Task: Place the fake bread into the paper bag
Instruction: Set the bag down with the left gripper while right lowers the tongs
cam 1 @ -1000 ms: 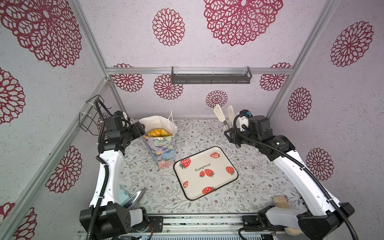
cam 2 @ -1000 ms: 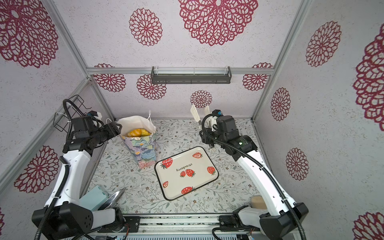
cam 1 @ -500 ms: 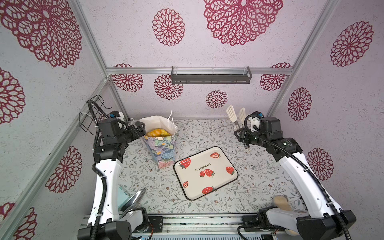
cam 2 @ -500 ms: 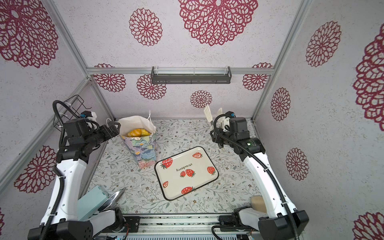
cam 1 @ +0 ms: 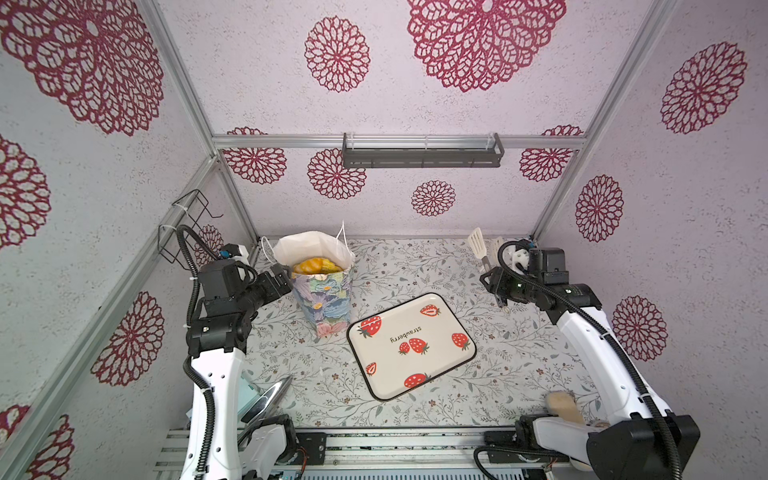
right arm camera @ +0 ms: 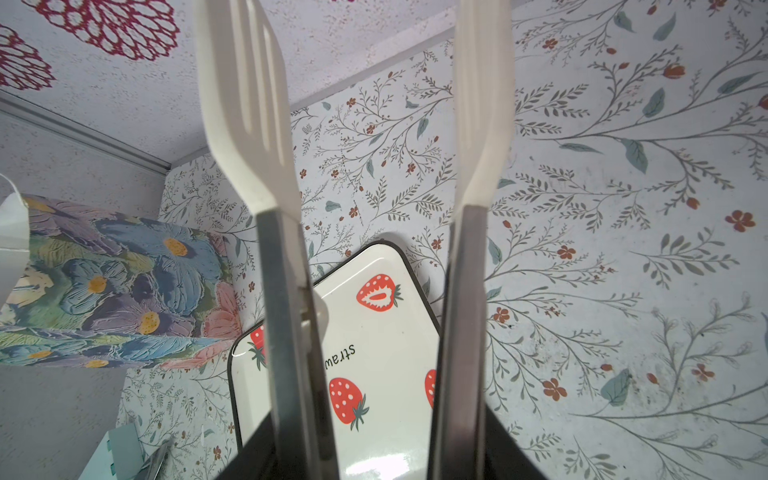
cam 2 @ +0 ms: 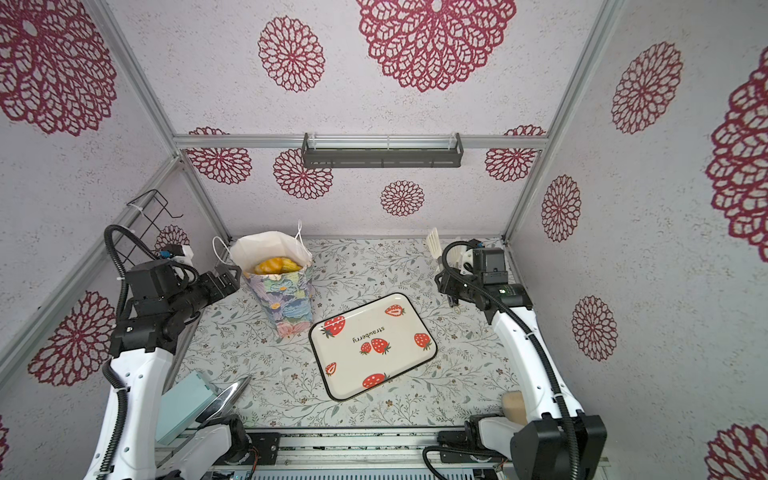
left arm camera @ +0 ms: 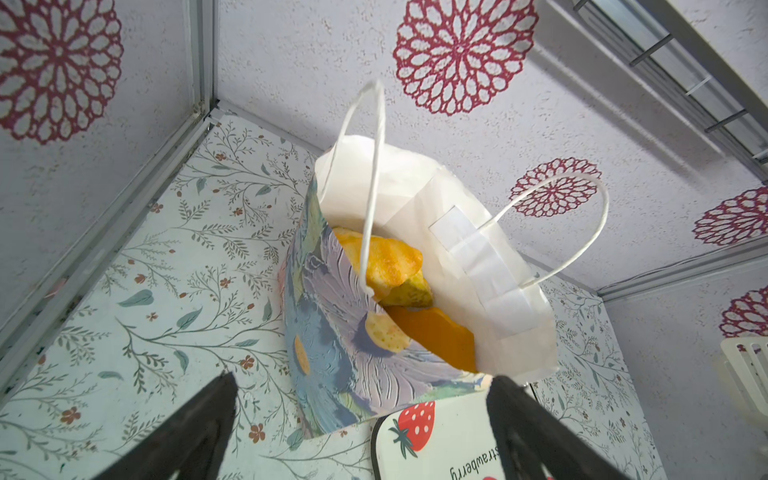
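Since a second ago: left gripper (cam 1: 284, 277) has moved slightly frontward beside the tall pastel flower-print paper bag (cam 1: 324, 303), fingers (left arm camera: 199, 424) now spread wide and empty. Right gripper (cam 1: 491, 279) has shifted toward the right edge of the tabletop (cam 1: 519, 353), clamped on white-tipped steel tongs (cam 1: 476, 245). Glossy golden-yellow fake bread (cam 1: 314, 266) lies piled inside the bag, upright near the back left corner. The cream strawberry-print tray (cam 1: 436, 361), mid-tabletop, is bare. No loose bread visible; task judged essentially done.
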